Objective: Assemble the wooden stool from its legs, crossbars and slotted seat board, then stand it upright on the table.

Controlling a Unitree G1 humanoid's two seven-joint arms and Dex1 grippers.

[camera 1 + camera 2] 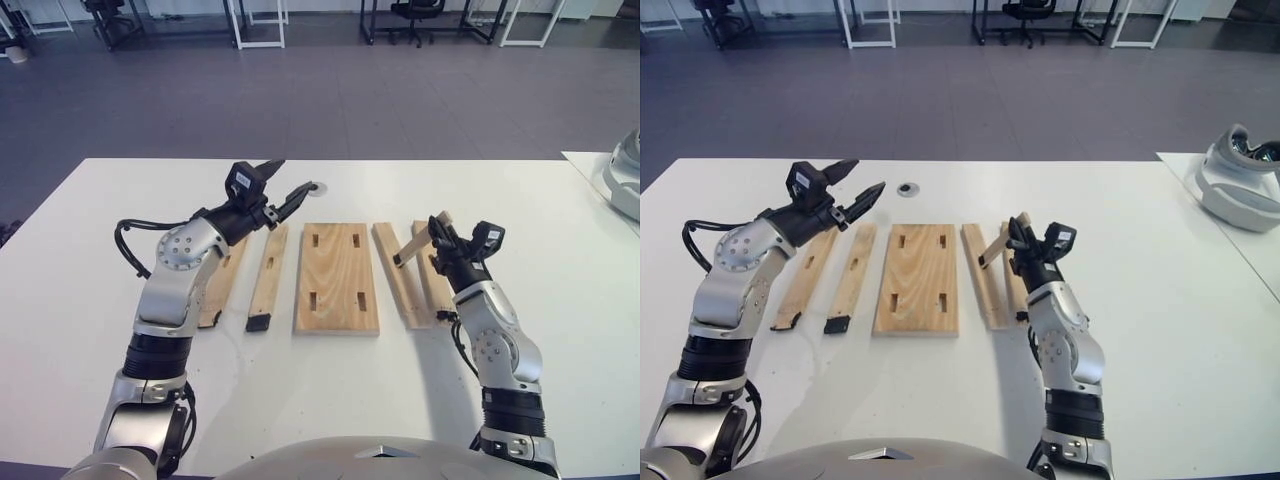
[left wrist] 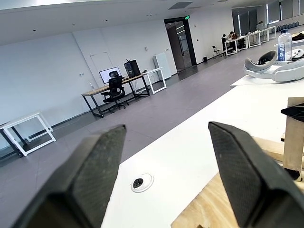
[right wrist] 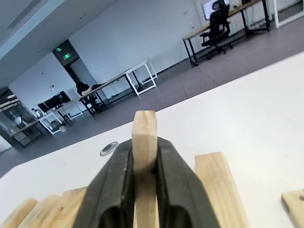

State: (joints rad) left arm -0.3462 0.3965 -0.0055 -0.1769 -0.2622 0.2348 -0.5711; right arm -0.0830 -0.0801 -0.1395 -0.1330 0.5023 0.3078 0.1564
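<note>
The slotted seat board lies flat mid-table. Two long wooden legs lie to its left, the outer one partly under my left arm. Two more legs lie to its right. My left gripper hovers open above the far ends of the left legs, with nothing between its fingers. My right gripper is shut on a short wooden crossbar, held tilted above the right legs. The right wrist view has the crossbar clamped upright between the pads.
A round cable grommet sits in the table behind the parts. A white headset rests on the neighbouring table at far right. Bare white tabletop lies in front of the parts and on both sides. Desks and chairs stand far behind.
</note>
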